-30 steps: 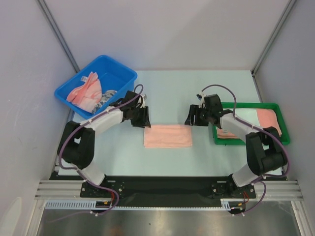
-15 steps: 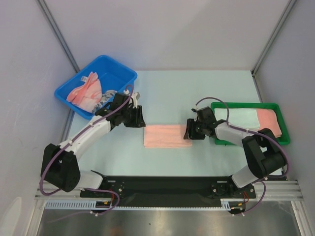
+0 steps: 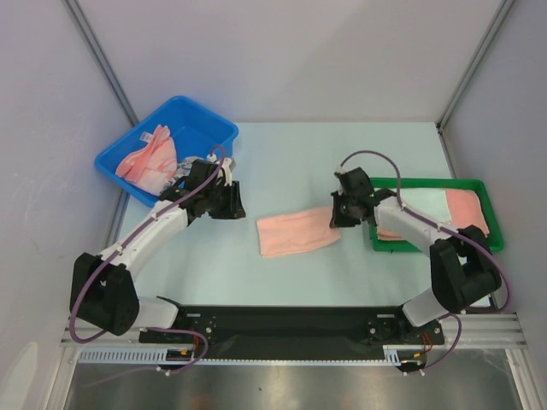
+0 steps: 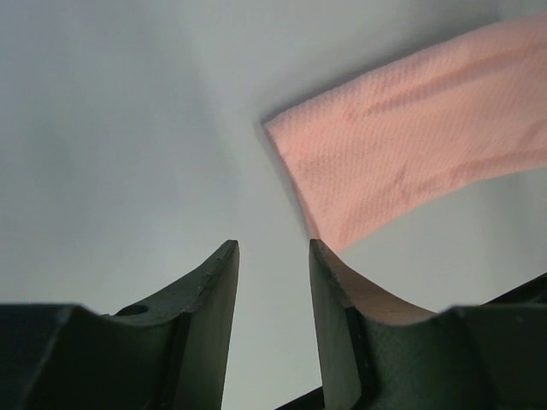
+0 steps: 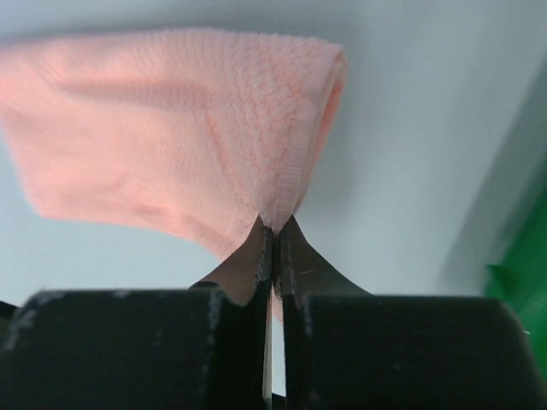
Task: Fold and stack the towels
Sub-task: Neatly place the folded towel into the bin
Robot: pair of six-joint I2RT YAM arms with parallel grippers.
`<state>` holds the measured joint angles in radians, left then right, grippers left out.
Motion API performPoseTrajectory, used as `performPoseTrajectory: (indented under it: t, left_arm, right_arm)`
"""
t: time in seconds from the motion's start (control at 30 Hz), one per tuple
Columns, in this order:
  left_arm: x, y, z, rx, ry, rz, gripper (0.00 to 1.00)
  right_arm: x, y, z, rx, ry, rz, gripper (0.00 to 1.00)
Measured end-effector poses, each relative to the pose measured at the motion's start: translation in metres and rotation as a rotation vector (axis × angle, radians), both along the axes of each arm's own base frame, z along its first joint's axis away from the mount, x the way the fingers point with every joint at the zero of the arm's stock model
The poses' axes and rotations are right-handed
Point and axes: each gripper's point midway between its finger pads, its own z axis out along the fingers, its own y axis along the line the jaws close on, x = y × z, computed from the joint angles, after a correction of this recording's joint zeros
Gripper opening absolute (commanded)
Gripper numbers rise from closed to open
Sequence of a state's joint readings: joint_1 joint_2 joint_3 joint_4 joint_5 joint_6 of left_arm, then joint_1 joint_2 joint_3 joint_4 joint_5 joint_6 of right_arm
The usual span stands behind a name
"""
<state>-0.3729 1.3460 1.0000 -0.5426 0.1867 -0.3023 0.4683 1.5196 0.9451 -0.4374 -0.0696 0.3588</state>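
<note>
One pink towel [image 3: 295, 233] pinched between right jaws; left apart.

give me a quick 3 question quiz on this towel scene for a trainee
1. True or false: the right gripper is shut on the pink towel.
2. The left gripper is: A) open, holding nothing B) shut on the towel C) shut on nothing.
3. What colour is the bin holding the crumpled towels?

Key: 1 true; 2 A; 3 blue.
</note>
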Motion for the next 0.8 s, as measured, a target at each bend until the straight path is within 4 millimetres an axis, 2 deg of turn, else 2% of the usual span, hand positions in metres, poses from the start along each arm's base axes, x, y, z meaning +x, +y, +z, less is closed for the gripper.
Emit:
performPoseTrajectory:
  t: [0.1, 0.17, 0.27, 0.37, 0.47, 0.63, 0.8]
  left_arm:
    - [0.000, 0.000, 0.000, 0.000, 0.000, 0.000, 0.43]
    - [0.000, 0.000, 0.000, 0.000, 0.000, 0.000, 0.44]
    - [0.000, 0.000, -0.001, 0.000, 0.001, 0.000, 0.43]
    - [-0.001, 0.001, -0.001, 0.001, 0.004, 0.001, 0.43]
    - [0.000, 0.001, -0.004, 0.002, 0.010, 0.002, 0.43]
    - [0.001, 0.003, -0.010, 0.014, 0.026, -0.002, 0.43]
    - [0.002, 0.005, -0.012, 0.019, 0.028, -0.002, 0.43]
  right_arm:
    - [0.029, -0.014, 0.046, -0.015, -0.084, -0.035, 0.00]
    - [0.046, -0.031, 0.075, -0.019, -0.140, -0.065, 0.00]
    - [0.063, -0.069, 0.096, -0.039, -0.166, -0.125, 0.00]
    - [0.068, -0.112, 0.099, -0.069, -0.147, -0.193, 0.00]
    - [0.067, -0.154, 0.093, -0.107, -0.115, -0.263, 0.00]
    - [0.063, -0.201, 0.080, -0.131, -0.060, -0.342, 0.00]
    - [0.064, -0.241, 0.081, -0.143, -0.057, -0.421, 0.00]
